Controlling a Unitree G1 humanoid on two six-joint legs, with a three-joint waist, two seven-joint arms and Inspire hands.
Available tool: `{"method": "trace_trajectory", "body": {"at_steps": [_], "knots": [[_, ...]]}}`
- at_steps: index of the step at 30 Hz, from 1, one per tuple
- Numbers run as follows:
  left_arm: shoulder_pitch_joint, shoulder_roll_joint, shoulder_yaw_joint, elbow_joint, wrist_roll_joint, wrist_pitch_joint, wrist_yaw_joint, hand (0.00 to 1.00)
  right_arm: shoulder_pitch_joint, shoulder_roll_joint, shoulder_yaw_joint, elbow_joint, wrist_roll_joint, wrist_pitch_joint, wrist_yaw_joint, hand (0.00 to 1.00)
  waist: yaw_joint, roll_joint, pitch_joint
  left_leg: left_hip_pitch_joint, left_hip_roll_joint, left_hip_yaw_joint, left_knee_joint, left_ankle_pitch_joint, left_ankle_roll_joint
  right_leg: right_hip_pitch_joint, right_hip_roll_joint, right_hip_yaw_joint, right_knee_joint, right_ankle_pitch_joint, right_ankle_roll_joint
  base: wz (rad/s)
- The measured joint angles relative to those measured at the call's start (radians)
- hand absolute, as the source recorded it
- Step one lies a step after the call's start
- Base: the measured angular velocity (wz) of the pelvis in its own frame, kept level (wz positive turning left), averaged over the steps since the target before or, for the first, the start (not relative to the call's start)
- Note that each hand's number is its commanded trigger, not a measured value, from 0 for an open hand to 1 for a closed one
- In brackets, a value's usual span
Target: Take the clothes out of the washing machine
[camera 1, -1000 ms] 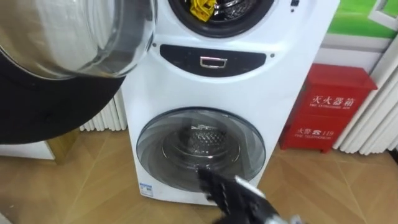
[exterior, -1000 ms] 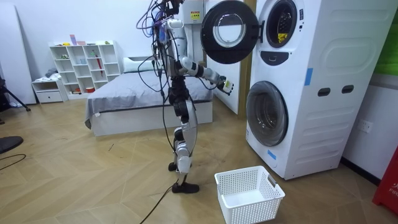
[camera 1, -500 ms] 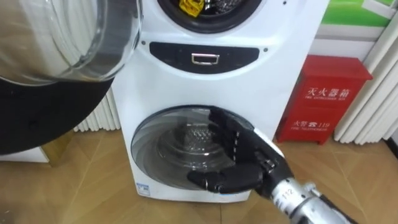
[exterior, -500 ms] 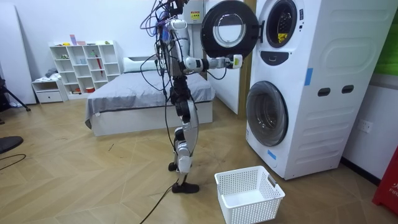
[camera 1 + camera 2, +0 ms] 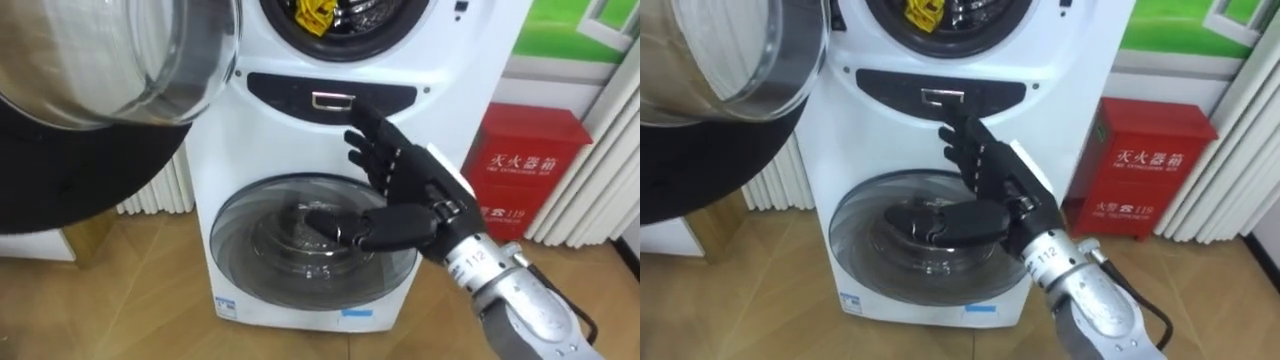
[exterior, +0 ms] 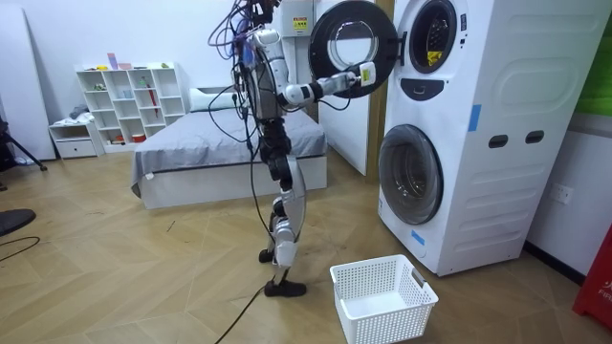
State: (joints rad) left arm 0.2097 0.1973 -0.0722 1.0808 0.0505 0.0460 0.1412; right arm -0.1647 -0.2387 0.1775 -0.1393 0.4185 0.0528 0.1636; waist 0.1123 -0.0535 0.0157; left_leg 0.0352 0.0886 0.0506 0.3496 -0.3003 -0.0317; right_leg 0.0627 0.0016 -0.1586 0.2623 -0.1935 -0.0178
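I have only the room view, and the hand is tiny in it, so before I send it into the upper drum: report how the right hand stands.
Observer: The right hand is open, fingers straight, and holds nothing.
Operator: Give me its height.
Observer: Its fingertips are level with the dark panel, just under the upper drum.
Operator: Now place the clothes for me.
Observer: A yellow garment lies at the drum's opening, above the fingertips and slightly to their left.

white washing machine (image 5: 236,150), yellow cloth (image 5: 316,14), red cabinet (image 5: 532,178), black robot hand (image 5: 424,196).
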Motion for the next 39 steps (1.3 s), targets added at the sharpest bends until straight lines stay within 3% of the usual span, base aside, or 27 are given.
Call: {"method": "trace_trajectory", "body": {"at_steps": [2,7,8,9,10,11,12,13,14,16,17,21,22,23,24,26,27,29,30,31,32,34,36,37,38,39], "knots": [[0.001,0.000,0.021,0.000,0.000,0.001,-0.002,0.00,-0.001,0.001,-0.015,-0.001,-0.005,0.000,0.000,0.00,-0.006,-0.003,-0.0017,-0.035,0.008,-0.030,0.061,-0.025,-0.011,-0.013,0.006,-0.016,0.038,-0.030,-0.011,0.29],[0.006,0.000,0.022,-0.001,0.004,0.015,-0.001,0.00,-0.001,-0.003,-0.033,-0.043,0.008,-0.009,-0.022,0.00,-0.004,-0.004,-0.0105,-0.045,0.002,-0.044,0.067,-0.015,-0.019,-0.027,-0.001,-0.024,0.065,-0.060,-0.025,0.16],[0.010,0.000,0.022,-0.001,0.008,0.018,-0.001,0.00,-0.001,-0.002,-0.036,-0.045,0.012,-0.023,-0.033,0.00,-0.009,-0.009,-0.0122,-0.072,0.001,-0.033,0.114,-0.008,-0.023,-0.024,-0.013,-0.031,0.063,-0.062,-0.029,0.34],[0.013,0.001,0.022,-0.001,0.011,0.018,-0.001,0.00,-0.001,-0.001,-0.041,-0.045,0.010,-0.030,-0.041,0.00,-0.019,-0.017,-0.0069,-0.114,-0.001,-0.026,0.184,0.003,-0.027,-0.019,-0.019,-0.032,0.063,-0.065,-0.032,0.61],[0.012,0.002,0.022,-0.001,0.015,0.016,-0.001,0.00,0.000,0.001,-0.045,-0.039,0.010,-0.030,-0.059,0.00,-0.027,-0.034,0.0030,-0.187,-0.034,-0.032,0.231,-0.004,-0.018,-0.013,-0.037,-0.020,0.066,-0.079,-0.037,0.54],[0.013,-0.003,0.021,-0.006,0.019,0.016,-0.002,0.00,0.000,-0.004,-0.048,-0.032,0.008,-0.026,-0.073,0.00,-0.022,-0.044,-0.0002,-0.241,-0.068,-0.036,0.140,0.008,-0.019,-0.013,-0.045,0.004,0.066,-0.090,-0.034,0.31],[0.019,-0.006,0.021,-0.006,0.020,0.016,-0.002,0.00,0.000,-0.006,-0.053,-0.032,0.011,-0.023,-0.076,0.00,-0.011,-0.042,-0.0001,-0.263,-0.078,-0.034,0.101,0.052,-0.007,-0.013,-0.045,0.016,0.065,-0.098,-0.022,-0.33],[0.043,-0.007,0.021,-0.005,0.020,0.017,-0.003,0.00,0.000,-0.008,-0.054,-0.032,0.016,-0.013,-0.077,0.00,0.022,-0.029,-0.0052,-0.288,-0.083,-0.033,0.064,0.121,0.003,-0.010,-0.049,0.035,0.065,-0.109,-0.005,-0.47],[0.062,-0.004,0.031,0.000,0.020,0.018,-0.006,0.00,0.000,-0.009,-0.057,-0.037,0.016,-0.009,-0.079,0.00,0.025,-0.024,-0.0177,-0.291,-0.086,-0.032,0.061,0.162,0.029,-0.006,-0.050,0.037,0.065,-0.117,0.008,-0.36],[0.071,-0.001,0.055,0.006,0.020,0.018,-0.017,0.00,0.000,-0.014,-0.065,-0.040,0.013,-0.008,-0.098,0.00,0.020,-0.033,-0.0247,-0.274,-0.105,-0.024,0.064,0.180,0.065,0.014,-0.061,0.041,0.051,-0.115,0.025,0.04],[0.071,-0.001,0.070,0.008,0.019,0.018,-0.025,0.00,0.000,-0.018,-0.067,-0.040,0.015,-0.008,-0.107,0.00,0.017,-0.039,-0.0239,-0.259,-0.123,-0.019,0.065,0.168,0.084,0.035,-0.073,0.042,0.042,-0.118,0.036,0.08],[0.044,0.001,0.069,0.009,0.019,0.008,-0.028,0.00,0.000,-0.020,-0.069,-0.041,0.012,-0.009,-0.120,0.00,0.002,-0.041,-0.0201,-0.230,-0.165,-0.001,0.065,0.132,0.118,0.062,-0.122,0.047,0.060,-0.136,0.068,0.03],[0.022,0.004,0.068,0.012,0.019,0.007,-0.026,0.00,-0.001,-0.020,-0.069,-0.045,0.004,-0.010,-0.126,0.00,0.002,-0.042,-0.0184,-0.224,-0.175,0.002,0.065,0.123,0.126,0.050,-0.137,0.049,0.112,-0.144,0.081,0.05],[-0.005,0.004,0.068,0.023,0.019,0.001,-0.026,0.00,-0.001,-0.023,-0.069,-0.045,0.006,-0.010,-0.132,0.00,-0.002,-0.032,-0.0046,-0.213,-0.182,0.005,0.063,0.117,0.136,0.022,-0.153,0.060,0.195,-0.144,0.081,0.09],[-0.014,0.005,0.068,0.023,0.019,-0.002,-0.026,0.00,-0.001,-0.024,-0.071,-0.045,0.006,-0.010,-0.134,0.00,-0.005,-0.030,-0.0036,-0.211,-0.188,0.004,0.062,0.113,0.142,0.002,-0.163,0.060,0.242,-0.144,0.082,0.11],[-0.062,0.020,0.068,0.020,0.018,-0.006,-0.022,0.00,-0.003,-0.023,-0.083,-0.046,0.002,-0.010,-0.147,0.00,-0.008,-0.036,-0.0012,-0.188,-0.217,0.019,0.059,0.100,0.165,-0.087,-0.207,0.063,0.445,-0.125,0.097,0.10],[-0.070,0.022,0.069,0.016,0.018,-0.006,-0.021,0.00,-0.003,-0.024,-0.083,-0.046,0.002,-0.010,-0.150,0.00,-0.008,-0.036,-0.0011,-0.181,-0.223,0.022,0.058,0.096,0.170,-0.101,-0.211,0.073,0.478,-0.113,0.100,0.04],[-0.111,0.029,0.058,0.015,0.008,-0.013,-0.015,0.00,-0.014,-0.026,-0.083,-0.045,0.007,-0.010,-0.154,0.00,-0.006,-0.020,0.0010,-0.150,-0.224,0.000,0.050,0.078,0.184,-0.136,-0.197,0.106,0.551,-0.065,0.101,-0.04],[-0.122,0.032,0.057,0.014,-0.001,-0.015,-0.013,0.00,-0.021,-0.026,-0.083,-0.044,0.009,-0.010,-0.153,0.00,-0.006,-0.020,0.0008,-0.142,-0.224,-0.007,0.043,0.078,0.185,-0.143,-0.190,0.107,0.549,-0.073,0.100,0.00],[-0.135,0.037,0.056,0.019,0.001,-0.022,-0.014,0.00,-0.035,-0.028,-0.085,-0.039,0.008,-0.010,-0.144,0.00,-0.002,-0.014,0.0044,-0.136,-0.221,-0.029,0.034,0.078,0.186,-0.169,-0.172,0.104,0.528,-0.110,0.094,0.07],[-0.143,0.037,0.055,0.013,0.005,-0.030,-0.014,0.00,-0.051,-0.035,-0.085,-0.038,0.008,-0.006,-0.138,0.00,-0.003,-0.018,0.0024,-0.124,-0.217,-0.035,0.026,0.079,0.188,-0.193,-0.151,0.099,0.469,-0.135,0.093,0.10],[-0.143,0.028,0.054,0.003,0.014,-0.032,-0.015,0.00,-0.089,-0.047,-0.088,-0.039,0.004,-0.005,-0.136,0.00,-0.003,-0.015,0.0036,-0.104,-0.217,-0.044,0.010,0.079,0.190,-0.211,-0.120,0.101,0.337,-0.139,0.086,0.15],[-0.140,0.024,0.058,0.003,0.034,-0.029,-0.014,0.00,-0.132,-0.047,-0.089,-0.041,0.004,-0.005,-0.145,0.00,0.000,-0.015,0.0005,-0.076,-0.217,-0.059,-0.016,0.080,0.190,-0.216,-0.088,0.102,0.201,-0.108,0.064,0.24],[-0.136,0.023,0.062,0.004,0.052,-0.025,-0.011,0.00,-0.151,-0.048,-0.089,-0.053,0.006,-0.005,-0.159,0.00,0.001,-0.013,-0.0020,-0.059,-0.217,-0.072,-0.031,0.080,0.189,-0.216,-0.068,0.111,0.160,-0.040,0.050,0.38],[-0.123,0.019,0.065,0.009,0.063,-0.021,0.003,0.00,-0.165,-0.048,-0.089,-0.067,0.010,-0.005,-0.169,0.00,0.005,-0.012,-0.0138,-0.042,-0.217,-0.089,-0.049,0.080,0.187,-0.201,-0.054,0.116,0.136,0.015,0.038,0.37],[-0.117,0.017,0.068,0.017,0.064,-0.020,0.007,0.00,-0.173,-0.049,-0.089,-0.074,0.011,-0.006,-0.174,0.00,0.008,-0.006,-0.0180,-0.032,-0.212,-0.096,-0.057,0.080,0.187,-0.181,-0.049,0.113,0.119,0.020,0.037,0.16]]}}
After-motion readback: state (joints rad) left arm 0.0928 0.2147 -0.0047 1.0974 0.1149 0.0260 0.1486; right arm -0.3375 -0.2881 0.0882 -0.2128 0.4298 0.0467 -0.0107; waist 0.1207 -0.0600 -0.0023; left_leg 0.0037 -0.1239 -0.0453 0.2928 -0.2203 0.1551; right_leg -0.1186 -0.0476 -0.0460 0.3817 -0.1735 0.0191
